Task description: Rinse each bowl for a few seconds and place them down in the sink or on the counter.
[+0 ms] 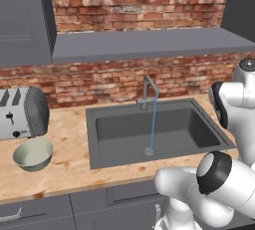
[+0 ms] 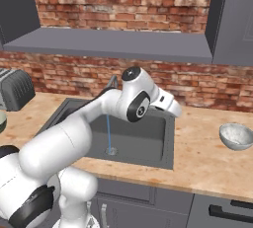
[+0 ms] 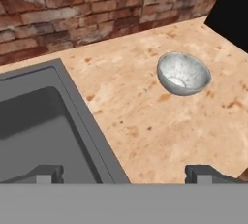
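Item: speckled grey-white bowl [image 3: 184, 73], upright on the counter [image 3: 145, 121], right of the sink [image 3: 43, 121], well apart from me. My gripper [image 3: 125, 173]: fingers fully spread, empty. Likely light, rigid, smooth, breakable; I would pinch the rim wall.

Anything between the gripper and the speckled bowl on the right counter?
Nothing visible. In the hand view the open gripper looks across bare counter straight at the speckled bowl, which sits alone to the right of the sink. From bowl back to the sink, only flat counter and the basin rim lie between.
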Available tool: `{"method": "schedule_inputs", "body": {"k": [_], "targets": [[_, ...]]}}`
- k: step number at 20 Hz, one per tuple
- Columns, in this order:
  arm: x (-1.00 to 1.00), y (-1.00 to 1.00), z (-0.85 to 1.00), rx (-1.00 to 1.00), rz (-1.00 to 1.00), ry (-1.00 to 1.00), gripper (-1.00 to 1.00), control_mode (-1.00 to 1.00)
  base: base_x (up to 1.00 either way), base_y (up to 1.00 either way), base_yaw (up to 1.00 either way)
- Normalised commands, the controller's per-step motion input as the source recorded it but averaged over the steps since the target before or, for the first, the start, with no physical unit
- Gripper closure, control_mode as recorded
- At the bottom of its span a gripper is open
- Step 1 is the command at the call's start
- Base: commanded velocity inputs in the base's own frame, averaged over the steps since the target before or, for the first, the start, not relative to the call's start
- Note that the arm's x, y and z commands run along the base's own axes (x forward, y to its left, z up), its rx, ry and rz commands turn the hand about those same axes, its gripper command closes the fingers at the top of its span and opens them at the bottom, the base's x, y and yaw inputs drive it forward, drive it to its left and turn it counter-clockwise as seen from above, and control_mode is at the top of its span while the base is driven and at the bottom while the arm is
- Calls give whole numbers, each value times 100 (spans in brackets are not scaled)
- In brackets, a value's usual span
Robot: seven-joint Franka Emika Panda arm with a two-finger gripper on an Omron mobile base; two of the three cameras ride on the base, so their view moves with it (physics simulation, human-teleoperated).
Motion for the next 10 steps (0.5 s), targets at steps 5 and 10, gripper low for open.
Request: {"method": "schedule_inputs", "body": {"k": [5, 10], "targets": [[-6, -15, 1, -10, 2, 12, -100, -100, 0, 0, 0], [0, -11, 0, -6, 4, 11, -100, -100, 0, 0, 0]]}}
